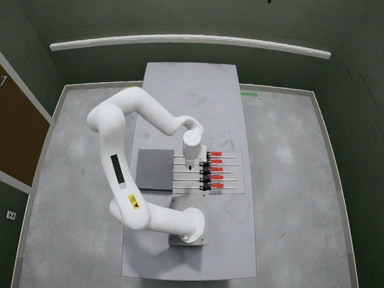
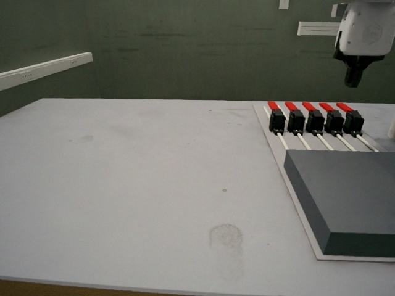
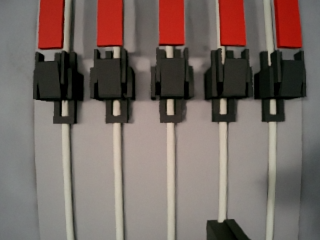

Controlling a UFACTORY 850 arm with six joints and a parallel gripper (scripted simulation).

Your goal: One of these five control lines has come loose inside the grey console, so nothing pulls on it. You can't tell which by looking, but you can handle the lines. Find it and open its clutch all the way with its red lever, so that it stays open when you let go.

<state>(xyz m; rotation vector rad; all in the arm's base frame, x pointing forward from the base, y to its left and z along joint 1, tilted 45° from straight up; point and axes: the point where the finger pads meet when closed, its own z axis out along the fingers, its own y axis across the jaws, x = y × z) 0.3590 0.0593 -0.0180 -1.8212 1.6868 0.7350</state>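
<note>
The grey console (image 1: 155, 168) (image 2: 353, 191) stands at the left of the board in the top view. Several cream lines run side by side from it; the middle line (image 1: 187, 171) (image 2: 324, 141) (image 3: 171, 175) passes through the middle black clutch (image 2: 315, 121) (image 3: 171, 77). Each clutch has a red lever; the middle lever (image 1: 216, 169) (image 2: 308, 106) (image 3: 171, 22) lies flat, pointing away from the console, as do the others. My gripper (image 1: 189, 167) (image 2: 351, 85) (image 3: 225, 231) is shut and empty, raised above the lines between console and clutches. Its fingertips cover part of one line in the wrist view.
The thin pale board (image 1: 240, 173) (image 2: 299, 210) lies under the console and clutches on the table (image 1: 192, 80) (image 2: 143, 191). The arm's base plate (image 1: 186, 201) is close to the board's near edge in the top view.
</note>
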